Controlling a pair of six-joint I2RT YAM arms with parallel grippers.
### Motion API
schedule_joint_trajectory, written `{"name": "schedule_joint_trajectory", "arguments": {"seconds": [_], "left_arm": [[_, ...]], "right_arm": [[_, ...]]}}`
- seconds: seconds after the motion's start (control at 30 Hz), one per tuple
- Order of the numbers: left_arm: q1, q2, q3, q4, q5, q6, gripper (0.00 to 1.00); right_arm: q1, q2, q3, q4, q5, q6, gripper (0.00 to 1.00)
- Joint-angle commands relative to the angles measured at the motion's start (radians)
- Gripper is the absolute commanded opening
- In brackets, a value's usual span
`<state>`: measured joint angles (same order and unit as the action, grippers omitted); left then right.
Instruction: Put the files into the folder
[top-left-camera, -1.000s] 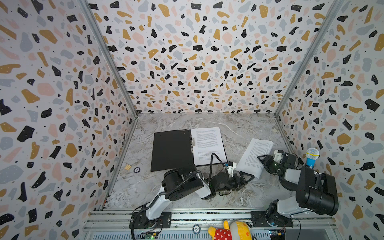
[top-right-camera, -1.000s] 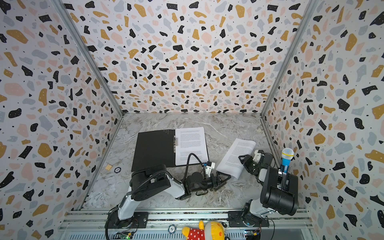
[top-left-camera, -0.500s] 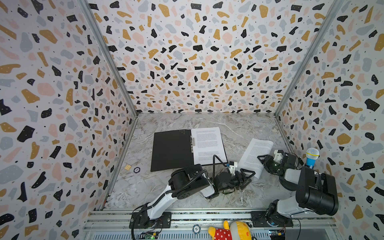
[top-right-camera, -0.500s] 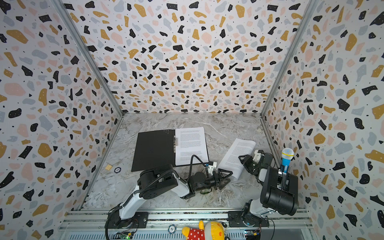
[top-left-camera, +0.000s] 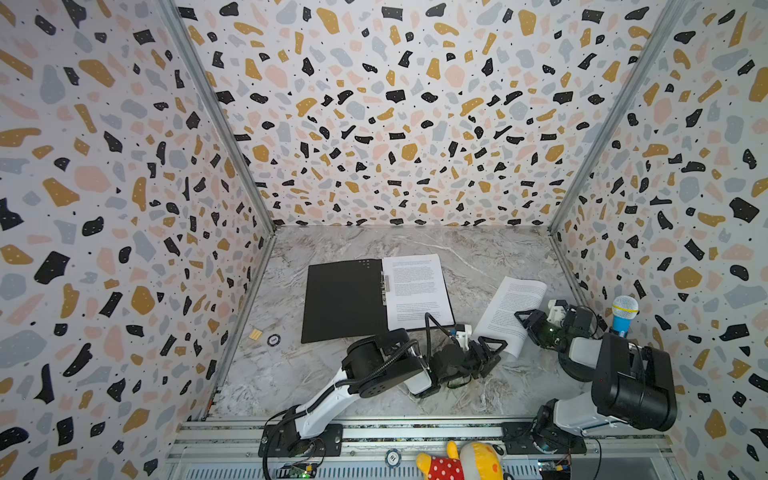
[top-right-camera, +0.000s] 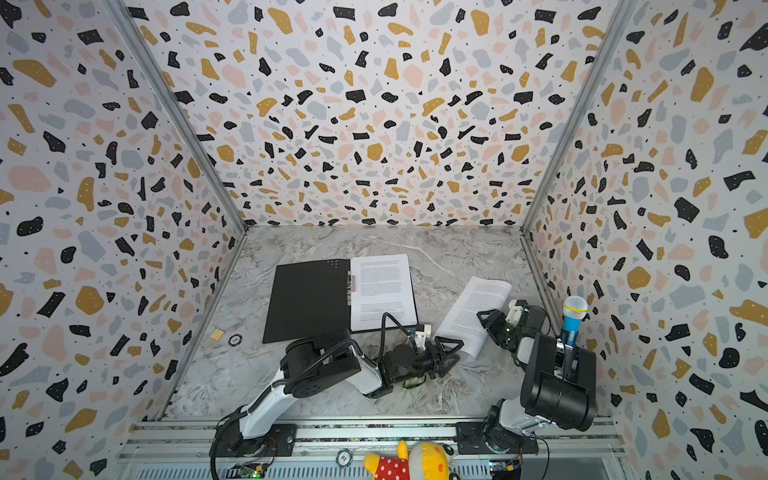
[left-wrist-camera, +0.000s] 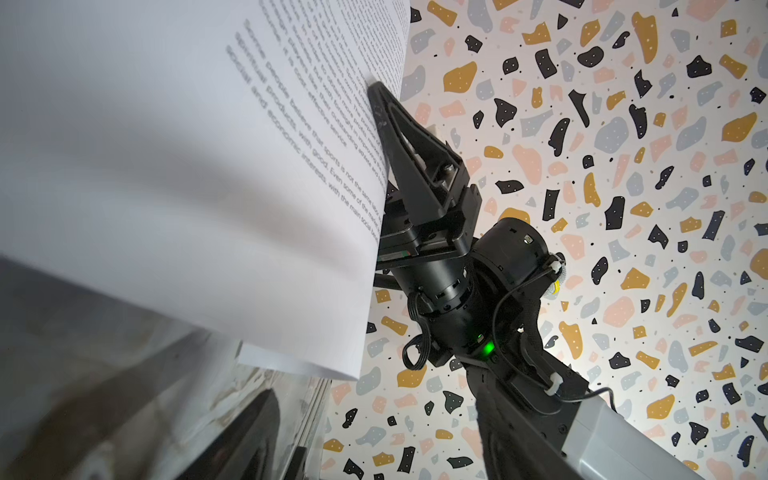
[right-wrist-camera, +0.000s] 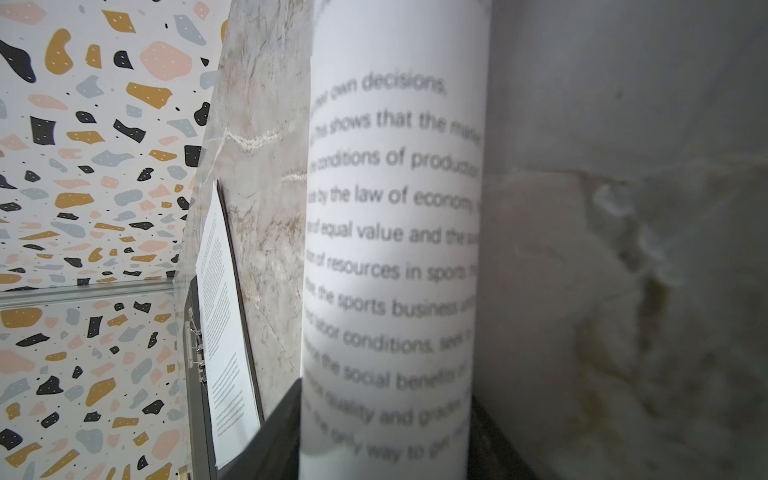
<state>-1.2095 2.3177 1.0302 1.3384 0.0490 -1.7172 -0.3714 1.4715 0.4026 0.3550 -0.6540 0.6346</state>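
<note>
In a top view the open folder (top-left-camera: 345, 299) holds one text sheet (top-left-camera: 415, 291). To its right the right gripper (top-left-camera: 527, 322) pinches a bowed sheet (top-left-camera: 513, 305), whose near corner sits between the left gripper's (top-left-camera: 490, 351) parted jaws. The left wrist view shows a right finger (left-wrist-camera: 399, 137) flat against that sheet. The right wrist view shows it curled between the fingers.

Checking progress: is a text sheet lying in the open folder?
Yes, a printed sheet lies flat on the open black folder.

Print on curled sheet (right-wrist-camera: 395, 249), partly legible: "own decisions,", "conditions of produc…", "the law of econom…", "equal value and", "resources in sports", "the sports business", "labor conditions". On flat sheet (top-left-camera: 415, 291) in folder (top-left-camera: 345, 299): too small.
</note>
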Motion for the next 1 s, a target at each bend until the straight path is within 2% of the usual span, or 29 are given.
{"name": "schedule_joint_trajectory", "arguments": {"seconds": [0.0, 0.27, 0.53, 0.97], "left_arm": [[-0.005, 0.033, 0.037, 0.001, -0.038, 0.009, 0.74], [-0.005, 0.073, 0.094, -0.021, -0.064, -0.002, 0.69], [-0.006, 0.089, 0.089, -0.007, -0.108, -0.045, 0.63], [-0.006, 0.112, 0.093, 0.041, -0.134, -0.082, 0.41]], "right_arm": [[-0.003, 0.000, -0.025, -0.056, 0.043, -0.007, 0.54], [-0.004, -0.004, -0.030, -0.052, 0.046, -0.006, 0.54], [-0.003, -0.004, -0.038, -0.045, 0.045, -0.001, 0.54], [-0.003, -0.019, -0.041, -0.051, 0.054, -0.010, 0.54]]}}
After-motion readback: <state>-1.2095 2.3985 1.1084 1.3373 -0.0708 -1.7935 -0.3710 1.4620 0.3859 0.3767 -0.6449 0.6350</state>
